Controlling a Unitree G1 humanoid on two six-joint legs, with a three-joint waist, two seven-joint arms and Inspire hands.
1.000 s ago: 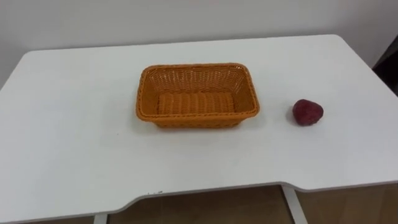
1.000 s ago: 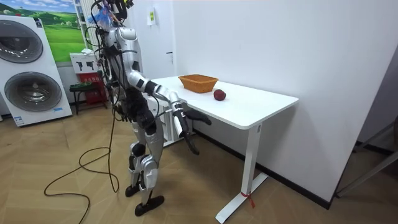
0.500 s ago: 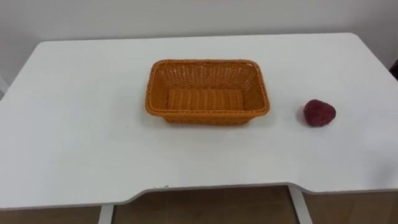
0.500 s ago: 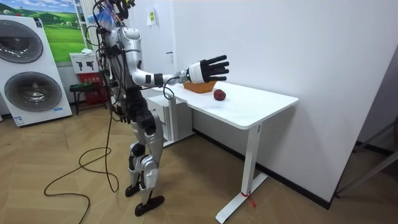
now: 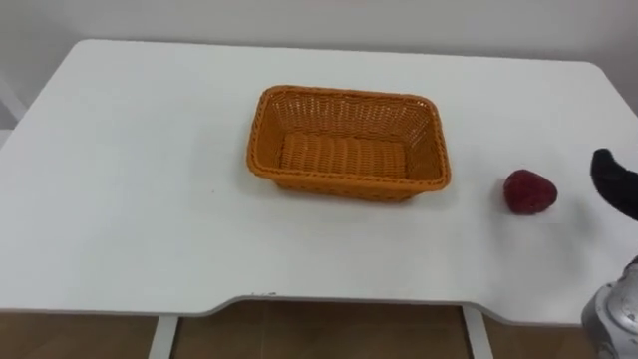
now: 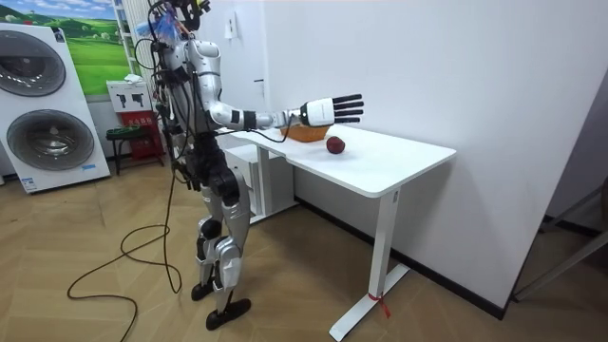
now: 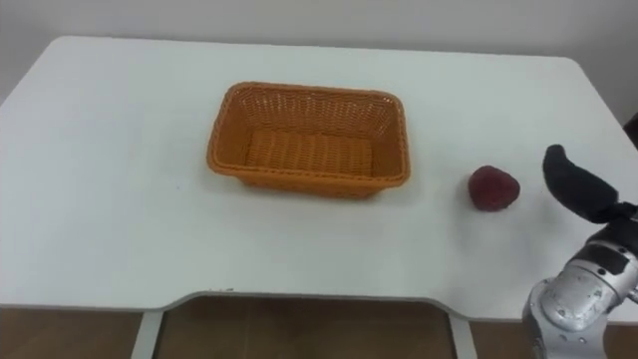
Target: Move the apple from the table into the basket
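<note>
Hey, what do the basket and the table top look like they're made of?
Basket: woven wicker or a plastic imitation, I cannot tell which. It is orange-brown and matte, and the weave shows in the walls and floor.
Table: a smooth white top with a faint sheen and no visible grain, probably laminated board.

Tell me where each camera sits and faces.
Left eye view: on the robot's head, looking down at the white table, orange wicker basket and dark red apple; right robot hand at the right edge.
Right eye view: same head, slightly beside; same scene, hand plus wrist.
Room view: off in the room, side-on; whole robot, right hand held out over the table.
All share basket, apple, hand.
</note>
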